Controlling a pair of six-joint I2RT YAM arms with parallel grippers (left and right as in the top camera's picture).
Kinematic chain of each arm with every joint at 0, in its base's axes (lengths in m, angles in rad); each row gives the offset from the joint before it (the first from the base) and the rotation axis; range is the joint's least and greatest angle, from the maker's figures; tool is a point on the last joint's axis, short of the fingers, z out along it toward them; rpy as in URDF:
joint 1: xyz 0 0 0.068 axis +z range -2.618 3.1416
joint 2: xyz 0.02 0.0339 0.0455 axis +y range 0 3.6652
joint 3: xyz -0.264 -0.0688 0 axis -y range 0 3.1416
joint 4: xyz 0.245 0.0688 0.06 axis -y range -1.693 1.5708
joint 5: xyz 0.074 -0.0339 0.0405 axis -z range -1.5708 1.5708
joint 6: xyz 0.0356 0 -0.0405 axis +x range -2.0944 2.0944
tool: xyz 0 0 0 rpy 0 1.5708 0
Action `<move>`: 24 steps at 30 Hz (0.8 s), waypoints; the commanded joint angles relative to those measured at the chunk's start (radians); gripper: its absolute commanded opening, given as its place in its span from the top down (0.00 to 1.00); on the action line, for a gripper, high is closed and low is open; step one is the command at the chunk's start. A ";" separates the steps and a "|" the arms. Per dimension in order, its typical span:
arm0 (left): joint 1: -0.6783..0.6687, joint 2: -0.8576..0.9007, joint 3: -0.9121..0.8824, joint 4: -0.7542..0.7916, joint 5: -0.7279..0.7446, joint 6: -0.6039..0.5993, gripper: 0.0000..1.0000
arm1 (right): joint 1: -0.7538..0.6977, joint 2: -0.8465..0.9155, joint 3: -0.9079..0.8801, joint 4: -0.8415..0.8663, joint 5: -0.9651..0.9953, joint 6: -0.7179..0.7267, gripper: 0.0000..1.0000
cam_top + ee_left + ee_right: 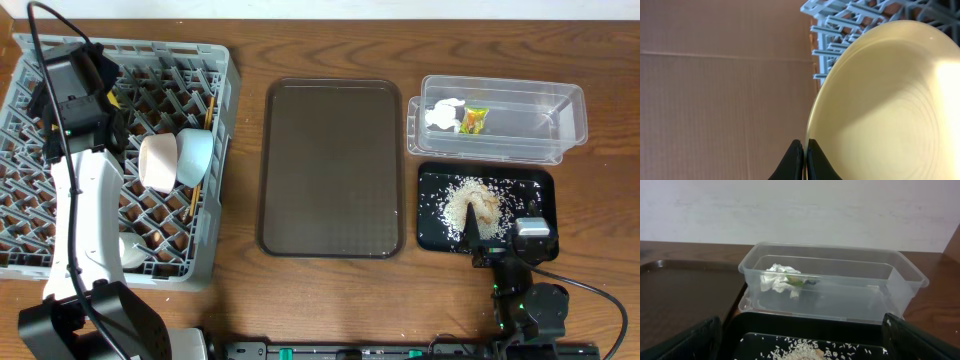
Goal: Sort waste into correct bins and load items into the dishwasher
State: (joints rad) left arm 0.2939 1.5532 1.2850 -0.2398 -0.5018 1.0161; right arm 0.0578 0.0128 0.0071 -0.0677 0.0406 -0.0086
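My left gripper [805, 150] is shut on the rim of the round yellow plate [890, 110], held on edge by the grey dish rack [832, 30]. In the overhead view the left gripper [78, 70] is over the rack's [30, 200] far left, and the plate is hidden under the arm. A white bowl [158, 162], a light blue bowl [196, 155] and wooden chopsticks [195, 200] lie in the rack. My right gripper [805, 350] is open and empty above the black tray [535, 190], which holds rice scraps [470, 205]. The clear tub [520, 120] holds the white tissue [443, 115] and the green-yellow wrapper [475, 120].
A dark brown serving tray [330, 170] lies between the rack and the bins. In the right wrist view the tub [900, 287] stands just behind the black tray [815, 325], with a pale wall beyond. The right arm's base sits at the table's front right.
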 commanded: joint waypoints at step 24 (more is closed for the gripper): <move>-0.490 -0.391 -0.015 -0.580 0.216 -1.004 0.11 | -0.006 -0.005 -0.002 -0.003 -0.001 -0.007 0.01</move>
State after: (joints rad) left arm -0.0959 1.2190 1.2747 -0.7456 -0.4110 0.1806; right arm 0.0578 0.0120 0.0071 -0.0677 0.0406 -0.0086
